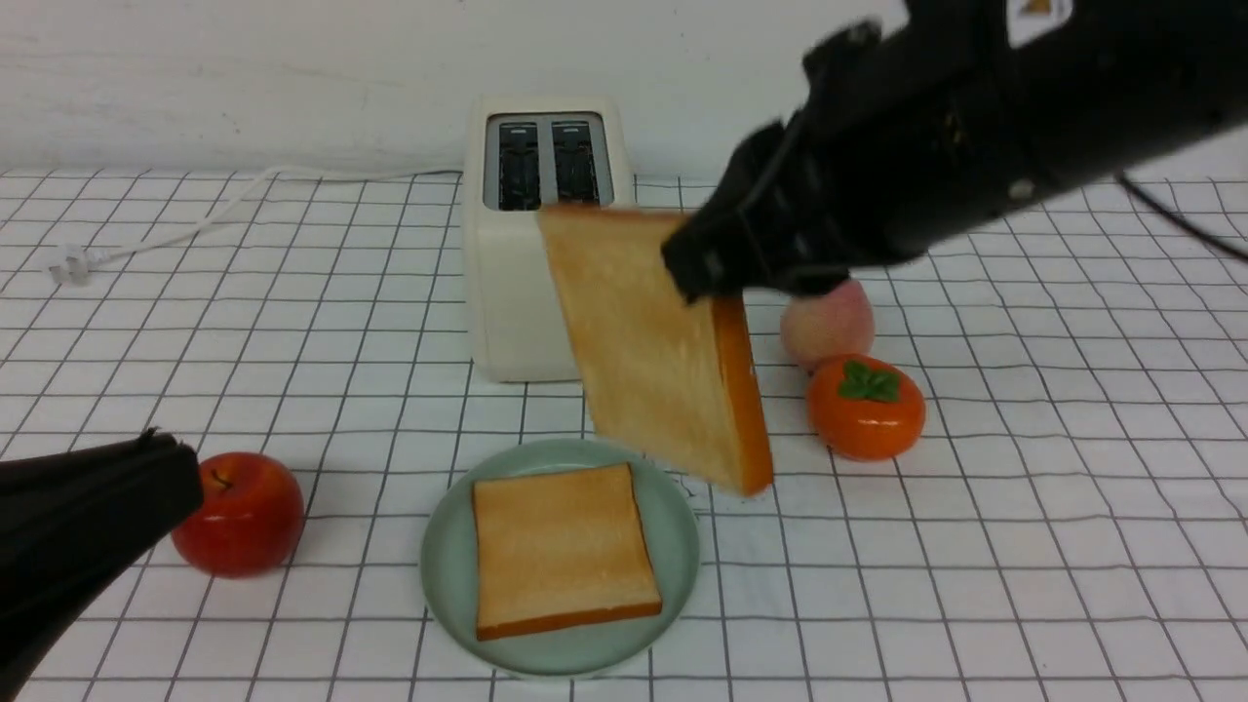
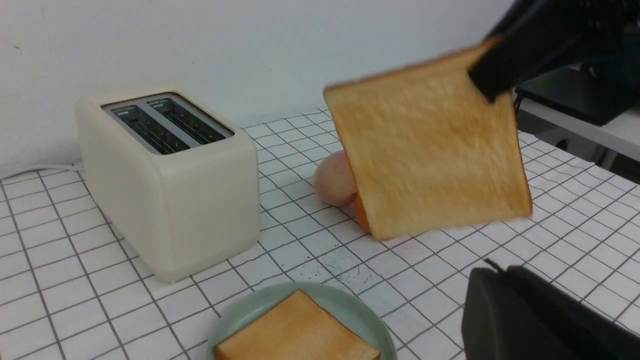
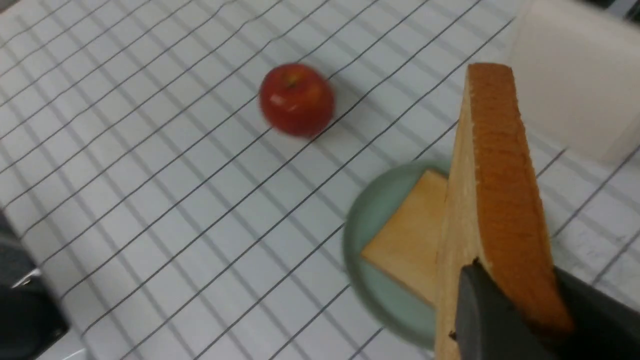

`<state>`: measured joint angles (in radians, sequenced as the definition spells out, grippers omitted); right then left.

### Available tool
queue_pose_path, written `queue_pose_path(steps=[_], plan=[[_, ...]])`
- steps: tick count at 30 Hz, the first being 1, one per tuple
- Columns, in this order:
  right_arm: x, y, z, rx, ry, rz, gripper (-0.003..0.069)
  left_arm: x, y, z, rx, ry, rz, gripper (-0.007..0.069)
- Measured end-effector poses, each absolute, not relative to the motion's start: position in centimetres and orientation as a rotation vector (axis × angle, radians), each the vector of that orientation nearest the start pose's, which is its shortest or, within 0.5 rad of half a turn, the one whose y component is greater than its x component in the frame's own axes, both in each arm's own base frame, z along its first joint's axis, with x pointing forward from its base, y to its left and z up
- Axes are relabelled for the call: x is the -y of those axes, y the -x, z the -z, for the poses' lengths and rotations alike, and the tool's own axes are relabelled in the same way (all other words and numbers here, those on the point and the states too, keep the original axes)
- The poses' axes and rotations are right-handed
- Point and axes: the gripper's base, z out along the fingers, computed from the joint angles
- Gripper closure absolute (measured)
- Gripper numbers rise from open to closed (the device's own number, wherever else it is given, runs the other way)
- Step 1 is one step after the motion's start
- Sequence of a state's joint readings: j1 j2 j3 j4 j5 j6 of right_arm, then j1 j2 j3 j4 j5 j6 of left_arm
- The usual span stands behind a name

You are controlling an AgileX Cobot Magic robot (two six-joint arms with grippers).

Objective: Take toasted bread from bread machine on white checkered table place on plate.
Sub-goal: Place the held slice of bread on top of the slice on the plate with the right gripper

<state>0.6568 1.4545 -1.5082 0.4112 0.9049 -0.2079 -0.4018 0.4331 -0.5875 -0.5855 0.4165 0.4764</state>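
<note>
The cream-white bread machine (image 1: 546, 234) stands at the back of the white checkered table (image 1: 1024, 546), and both its slots look empty. One toasted bread slice (image 1: 561, 551) lies flat on the mint-green plate (image 1: 444, 575). My right gripper (image 1: 712, 278) is shut on the top corner of the second slice (image 1: 663, 361). That slice hangs upright and tilted in front of the bread machine, its lower corner high above the table. The right wrist view shows its crust edge (image 3: 500, 190) between the jaws (image 3: 520, 310). My left gripper (image 1: 180, 468) is shut and empty, low at the left.
A red apple (image 1: 239, 512) sits left of the plate, right beside my left gripper. A pale peach (image 1: 827, 322) and an orange persimmon (image 1: 866, 405) sit right of the held slice. The toaster's white cord (image 1: 195, 229) runs off to the left.
</note>
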Motion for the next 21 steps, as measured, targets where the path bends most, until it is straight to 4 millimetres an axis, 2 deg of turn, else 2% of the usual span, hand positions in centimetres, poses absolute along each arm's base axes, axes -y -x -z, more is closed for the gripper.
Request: queue_pose_path(steps=[2,3,4,5,8,9,10,11,13,16,21], plan=[[-22.6,-23.7,-38.9,-2.24,0.889,-0.805,0.0554,5.2,-7.1,-34.8,-1.648,-0.452,0.542,0.0638],[-22.8,-23.7,-38.7,-2.245,0.888,-0.825,0.0554,5.2,-7.1,-34.8,-1.648,-0.452,0.542,0.0638],[-23.8,-24.5,-37.2,-2.268,0.911,-0.887,0.0555,5.3,-7.1,-34.8,-1.65,-0.453,0.542,0.0638],[-24.0,-24.6,-37.1,-2.271,0.907,-0.909,0.0555,5.3,-7.1,-34.8,-1.65,-0.453,0.542,0.0638],[-24.9,-26.8,-34.5,-2.312,0.887,-1.033,0.0555,5.3,-7.1,-34.8,-1.65,-0.454,0.542,0.0638],[-24.9,-28.0,-33.3,-2.337,0.863,-1.071,0.0555,5.3,-7.1,-34.8,-1.651,-0.455,0.542,0.0638],[-24.8,-28.1,-33.3,-2.334,0.858,-1.078,0.0555,5.3,-7.1,-34.8,-1.651,-0.455,0.541,0.0638],[-24.5,-29.9,-31.5,-2.367,0.803,-1.143,0.0555,5.3,-7.1,-34.7,-1.654,-0.458,0.541,0.0638],[-24.1,-31.6,-30.0,-2.381,0.741,-1.219,0.0555,5.3,-7.1,-34.7,-1.658,-0.462,0.541,0.0638],[-23.7,-33.5,-28.1,-2.378,0.636,-1.355,0.0555,5.3,-7.1,-34.6,-1.663,-0.466,0.543,0.0638],[-22.8,-36.1,-24.6,-2.422,0.466,-1.447,0.0555,5.3,-7.1,-34.6,-1.664,-0.467,0.543,0.0638]])
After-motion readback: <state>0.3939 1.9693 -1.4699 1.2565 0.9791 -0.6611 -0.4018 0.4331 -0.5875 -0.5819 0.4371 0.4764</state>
